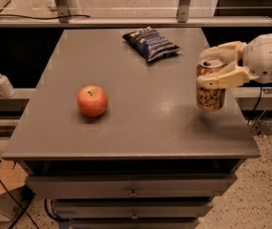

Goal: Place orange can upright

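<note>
Camera view: the gripper (203,68) reaches in from the right, its pale fingers (224,77) opening around the upper part of the orange can (211,90). The can stands upright near the right edge of the table (140,123); whether its base touches the top I cannot tell. A red apple (92,100) sits well to the left. A sealed dark chip bag (151,43) lies at the back. The drawers (133,187) below are shut.

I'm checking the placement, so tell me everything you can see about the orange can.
The orange can is a small shiny orange-gold metal drink can with dark print and a silver top. It is upright near the right edge of the table, its upper part between the opening pale fingers of the gripper. Whether its base touches the table is unclear.
</note>
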Controlling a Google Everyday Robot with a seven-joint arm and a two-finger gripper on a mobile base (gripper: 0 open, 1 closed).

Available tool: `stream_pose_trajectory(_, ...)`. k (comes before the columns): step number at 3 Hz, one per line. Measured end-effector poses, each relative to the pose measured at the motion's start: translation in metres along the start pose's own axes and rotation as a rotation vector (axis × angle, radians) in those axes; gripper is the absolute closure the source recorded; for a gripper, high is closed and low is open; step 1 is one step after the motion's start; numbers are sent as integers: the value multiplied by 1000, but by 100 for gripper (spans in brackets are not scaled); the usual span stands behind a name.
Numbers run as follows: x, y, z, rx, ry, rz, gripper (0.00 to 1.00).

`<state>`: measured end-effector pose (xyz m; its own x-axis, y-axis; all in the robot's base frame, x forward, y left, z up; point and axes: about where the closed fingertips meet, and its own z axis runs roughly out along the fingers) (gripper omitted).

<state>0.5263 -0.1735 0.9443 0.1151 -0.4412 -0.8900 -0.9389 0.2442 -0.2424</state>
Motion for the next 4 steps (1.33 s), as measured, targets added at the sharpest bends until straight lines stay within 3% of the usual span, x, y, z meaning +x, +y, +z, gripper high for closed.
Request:
stream_pose_trajectory(1, 0, 0, -5, 22, -93, 1, 59)
stream_pose_trajectory(3, 8, 2, -12, 66, -173, 4, 12)
stream_pose_trajectory(4, 12, 4, -12, 78, -183, 8, 0)
